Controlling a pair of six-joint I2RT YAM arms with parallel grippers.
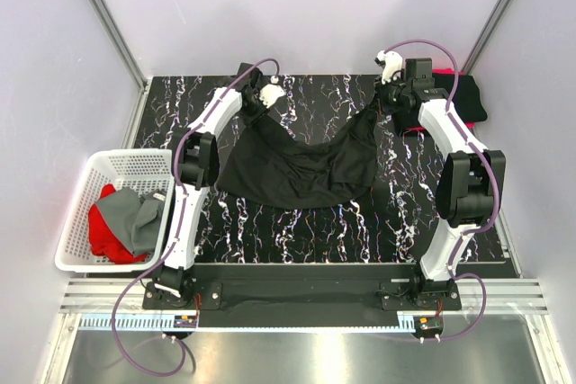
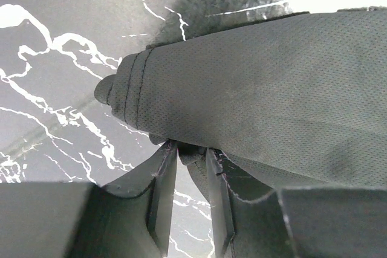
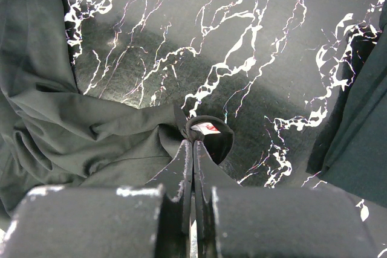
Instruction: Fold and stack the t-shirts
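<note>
A black t-shirt [image 1: 297, 166] hangs stretched between both grippers above the black marbled table, sagging in the middle with its lower edge on the table. My left gripper [image 1: 255, 107] is shut on the black t-shirt's left top corner; in the left wrist view the cloth [image 2: 266, 89] bunches over the fingertips [image 2: 163, 167]. My right gripper [image 1: 385, 101] is shut on the shirt at its collar [image 3: 208, 134], where a white label shows. Another black t-shirt [image 1: 463, 96] lies over a red one at the far right. Red [image 1: 108, 231] and grey [image 1: 135, 218] shirts lie in the basket.
A white slatted basket [image 1: 90, 186] stands off the table's left edge. Grey walls and metal posts close in the back and sides. The marbled table [image 1: 297, 222] shows in front of the hanging shirt.
</note>
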